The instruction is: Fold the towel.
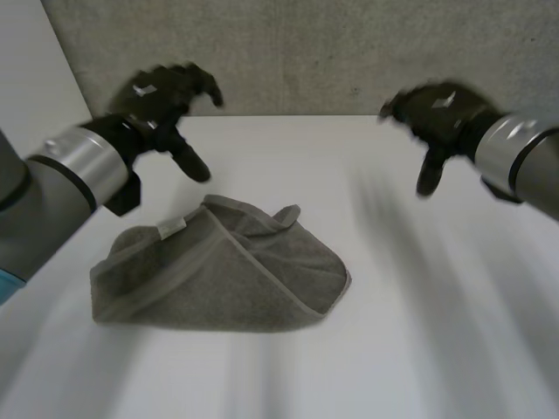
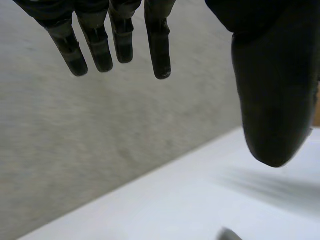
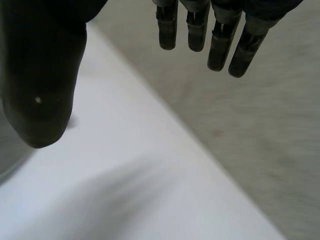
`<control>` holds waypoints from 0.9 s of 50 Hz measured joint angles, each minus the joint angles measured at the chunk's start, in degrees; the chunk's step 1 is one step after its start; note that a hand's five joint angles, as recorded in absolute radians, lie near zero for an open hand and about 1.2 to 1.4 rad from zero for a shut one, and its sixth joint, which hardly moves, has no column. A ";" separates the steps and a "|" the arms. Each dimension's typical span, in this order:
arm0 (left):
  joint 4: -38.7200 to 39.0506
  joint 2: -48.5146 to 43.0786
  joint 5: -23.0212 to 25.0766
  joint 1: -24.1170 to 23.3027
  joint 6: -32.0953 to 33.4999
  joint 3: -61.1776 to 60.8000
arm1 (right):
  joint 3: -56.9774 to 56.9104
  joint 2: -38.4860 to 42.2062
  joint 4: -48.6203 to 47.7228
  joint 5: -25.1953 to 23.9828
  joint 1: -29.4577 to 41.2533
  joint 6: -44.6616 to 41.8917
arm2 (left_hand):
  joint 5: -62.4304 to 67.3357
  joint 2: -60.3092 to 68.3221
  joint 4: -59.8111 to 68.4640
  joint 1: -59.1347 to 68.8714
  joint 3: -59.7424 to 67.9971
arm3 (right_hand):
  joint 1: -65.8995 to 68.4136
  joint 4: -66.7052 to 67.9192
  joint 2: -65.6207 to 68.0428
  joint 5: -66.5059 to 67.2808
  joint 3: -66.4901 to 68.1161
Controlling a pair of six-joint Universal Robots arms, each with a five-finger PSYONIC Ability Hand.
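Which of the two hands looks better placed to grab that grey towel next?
Probably the left hand: it hangs open close by the towel's far edge, while the right hand, also open, hangs over bare table off to the towel's side.

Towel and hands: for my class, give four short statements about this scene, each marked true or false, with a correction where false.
1. The towel lies on the white table. True.
2. The left hand grips a corner of the towel. False: it is off the towel, fingers straight, holding nothing.
3. The right hand holds nothing. True.
4. The towel is spread out in one flat layer. False: it is folded over itself, with overlapping layers.
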 measured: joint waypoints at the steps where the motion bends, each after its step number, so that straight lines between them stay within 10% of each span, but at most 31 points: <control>1: -0.23 -1.09 1.97 -0.21 1.62 -0.07 | 0.43 0.96 1.93 -2.33 0.00 -2.54 | 2.81 2.42 2.11 2.37 2.33 | 0.00 0.00 0.00 0.00 0.00; 18: -7.89 -17.39 7.15 -2.15 25.00 1.71 | 11.42 13.78 2.55 -14.82 1.13 -23.71 | 7.17 6.13 5.68 6.55 6.16 | 6.37 6.30 5.06 7.75 6.90; 45: -7.00 -25.24 0.53 -2.18 27.15 2.88 | 13.96 18.18 -13.24 -13.39 4.37 -18.17 | 43.92 44.23 43.68 43.39 43.19 | 28.35 28.14 27.26 28.78 28.37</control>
